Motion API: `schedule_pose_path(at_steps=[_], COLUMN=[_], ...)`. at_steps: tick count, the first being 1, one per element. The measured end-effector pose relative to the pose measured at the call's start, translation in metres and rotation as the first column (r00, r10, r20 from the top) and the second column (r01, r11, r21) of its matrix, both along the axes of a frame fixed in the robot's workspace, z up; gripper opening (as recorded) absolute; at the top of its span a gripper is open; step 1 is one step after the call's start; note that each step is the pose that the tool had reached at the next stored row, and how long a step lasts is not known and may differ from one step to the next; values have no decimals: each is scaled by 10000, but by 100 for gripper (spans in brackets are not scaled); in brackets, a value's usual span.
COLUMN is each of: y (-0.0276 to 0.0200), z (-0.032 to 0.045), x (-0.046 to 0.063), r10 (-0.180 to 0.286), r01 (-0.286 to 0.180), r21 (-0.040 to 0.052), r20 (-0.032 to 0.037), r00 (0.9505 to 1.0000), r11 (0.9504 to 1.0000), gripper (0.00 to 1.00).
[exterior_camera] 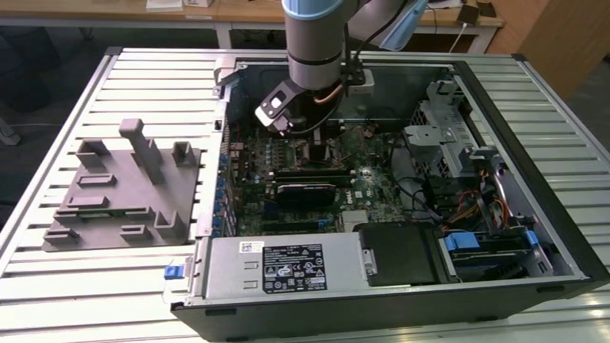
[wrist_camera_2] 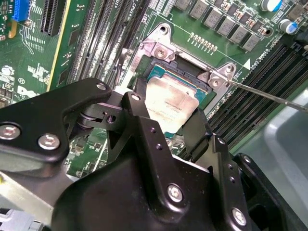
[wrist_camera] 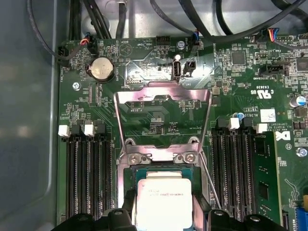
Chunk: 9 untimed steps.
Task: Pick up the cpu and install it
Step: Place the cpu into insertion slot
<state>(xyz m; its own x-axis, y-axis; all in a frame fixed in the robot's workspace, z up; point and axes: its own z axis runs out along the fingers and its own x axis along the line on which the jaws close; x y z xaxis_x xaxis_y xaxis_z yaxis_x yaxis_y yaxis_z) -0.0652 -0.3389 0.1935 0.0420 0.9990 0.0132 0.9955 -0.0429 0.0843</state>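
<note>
My tool pinches the cpu by two opposite edges, directly over the open socket inside the computer case lying on the worktop. I judge this is the install step; seating calls for keeping the chip level and square. The load plate stands swung back, its lever lies just beside, and memory slots flank both sides. Nothing seems to block the socket.

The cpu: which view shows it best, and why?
The first wrist view: the cpu faces the camera squarely, held in the gripper. The second wrist view shows it slanted, partly behind the gripper. In the exterior view the arm covers it.
</note>
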Motion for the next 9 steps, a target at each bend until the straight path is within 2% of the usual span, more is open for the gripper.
schedule_pose_path(at_steps=[5, 9], y=[0, 2], z=[-8, -19], x=[-6, -6], r10=[1, -1], r01=[-1, 1], r21=[0, 40], r20=[0, 2], r00=[10000, 10000], r11=[10000, 10000], gripper=[55, 55])
